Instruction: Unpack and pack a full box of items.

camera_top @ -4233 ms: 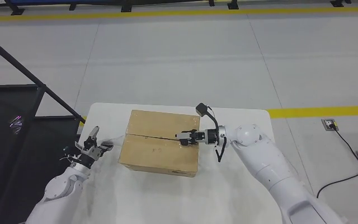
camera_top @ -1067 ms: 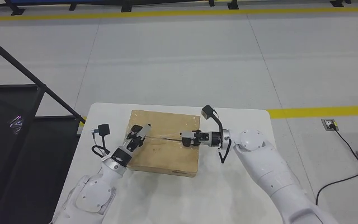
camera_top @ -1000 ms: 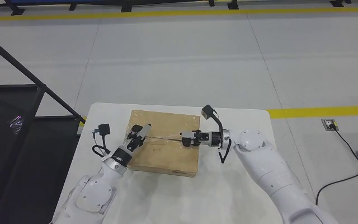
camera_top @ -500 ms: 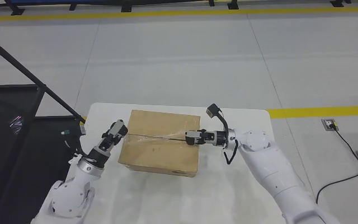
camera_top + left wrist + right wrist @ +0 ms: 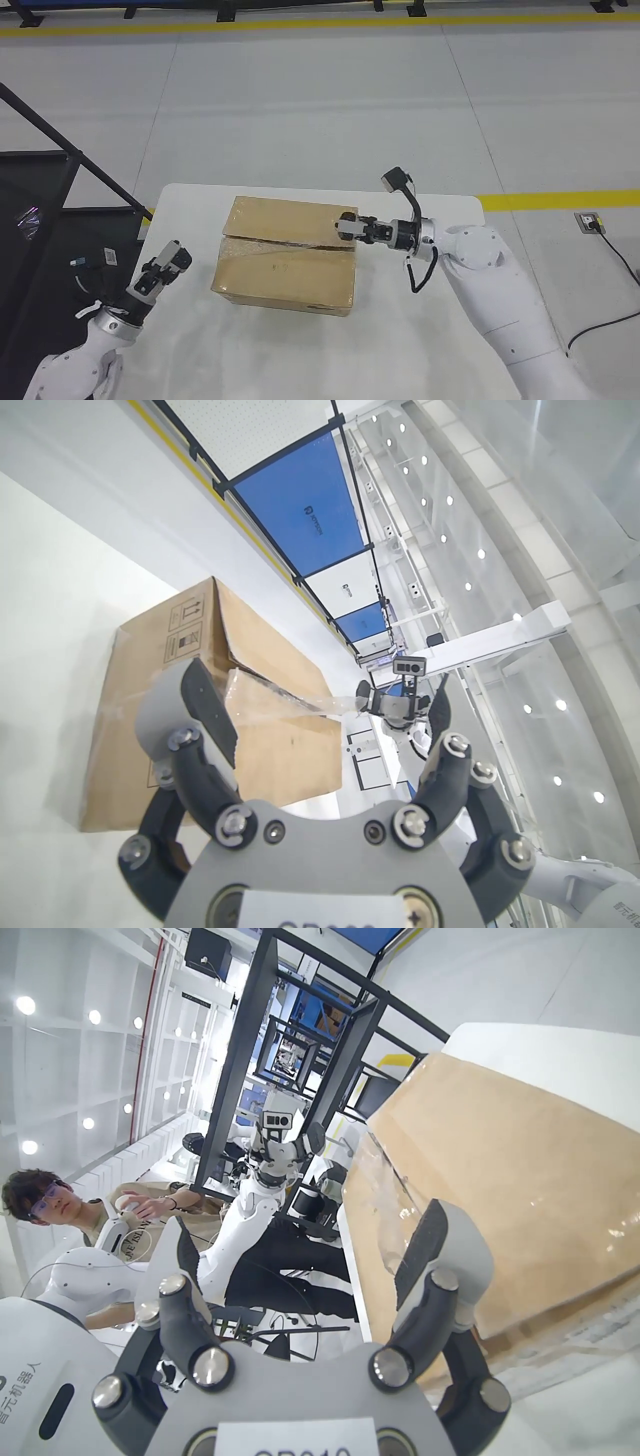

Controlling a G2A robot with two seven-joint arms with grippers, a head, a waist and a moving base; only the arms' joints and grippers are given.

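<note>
Left gripper (image 5: pixel 177 251) backed off box (image 5: pixel 285 265) to table (image 5: pixel 400 340) edge; right gripper (image 5: pixel 345 225) above box; both fingers open

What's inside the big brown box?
You can't see inside. The brown box has its top flaps down, and they hide whatever it holds. On top, all you can see is crinkly clear tape, partly peeled up along the seam.

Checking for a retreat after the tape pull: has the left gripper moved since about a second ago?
Yes. The left gripper was over the cardboard box top; now it is off the box's end on the robot's left, above the table, nearer the robot.
</note>
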